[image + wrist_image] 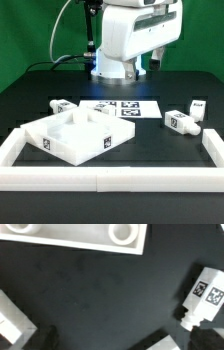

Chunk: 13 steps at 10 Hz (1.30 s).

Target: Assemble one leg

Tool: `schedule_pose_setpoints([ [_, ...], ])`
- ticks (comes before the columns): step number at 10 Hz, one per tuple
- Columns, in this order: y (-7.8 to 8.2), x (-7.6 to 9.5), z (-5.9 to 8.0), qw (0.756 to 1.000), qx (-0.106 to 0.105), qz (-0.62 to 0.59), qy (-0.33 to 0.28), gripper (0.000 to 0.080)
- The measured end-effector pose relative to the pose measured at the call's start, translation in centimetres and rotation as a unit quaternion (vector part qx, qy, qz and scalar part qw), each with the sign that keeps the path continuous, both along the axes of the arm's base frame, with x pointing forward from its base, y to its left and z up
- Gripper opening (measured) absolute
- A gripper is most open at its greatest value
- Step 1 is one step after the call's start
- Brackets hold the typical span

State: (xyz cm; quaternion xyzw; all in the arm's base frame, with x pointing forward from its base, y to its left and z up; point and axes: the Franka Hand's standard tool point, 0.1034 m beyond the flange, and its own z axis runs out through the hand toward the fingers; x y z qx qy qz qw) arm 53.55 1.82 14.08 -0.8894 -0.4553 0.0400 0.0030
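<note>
In the wrist view my gripper (125, 340) is open and empty, its dark fingers (45, 336) spread wide over the black table. One white leg (205, 294) with marker tags lies beside the far finger, its end close to that fingertip. The corner of the white square panel (80, 238) with round sockets shows across the table. In the exterior view the gripper (155, 62) hangs high at the back. Two legs (180, 121) (195, 108) lie at the exterior view's right, one leg (62, 104) at its left, and one (100, 113) behind the panel (70, 138).
The marker board (122, 108) lies flat behind the panel. Long white border rails (110, 178) run along the front and both sides of the table. A white edge (10, 319) shows at the rim of the wrist view.
</note>
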Motion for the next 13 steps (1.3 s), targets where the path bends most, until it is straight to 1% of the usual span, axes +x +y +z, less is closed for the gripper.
schedule_pose_setpoints([
  [2, 0.0, 0.0, 0.0, 1.000, 0.000, 0.000, 0.000, 0.0650],
  [3, -0.3, 0.0, 0.0, 1.000, 0.000, -0.002, 0.001, 0.0650],
  [4, -2.6, 0.2, 0.2, 1.000, -0.002, 0.001, 0.014, 0.0650],
  [5, -4.5, 0.3, -0.1, 1.000, -0.005, -0.015, 0.014, 0.0650],
  [6, -5.8, -0.5, -0.9, 0.999, -0.006, -0.023, 0.021, 0.0650],
  [7, -7.7, -1.0, -1.7, 1.000, -0.006, -0.018, 0.024, 0.0650],
  [8, -9.8, -1.5, -2.3, 0.999, 0.000, -0.009, 0.039, 0.0650],
  [9, -10.6, -1.2, -2.4, 0.999, 0.000, -0.015, 0.049, 0.0650],
  [10, -10.0, -1.0, -2.4, 0.999, 0.000, -0.013, 0.045, 0.0650],
  [11, -9.9, -1.1, -2.5, 0.999, 0.001, -0.010, 0.046, 0.0650],
  [12, -10.4, -1.1, -3.0, 0.999, 0.004, 0.004, 0.045, 0.0650],
  [13, -12.2, -1.0, -4.9, 0.999, 0.016, 0.033, 0.039, 0.0650],
])
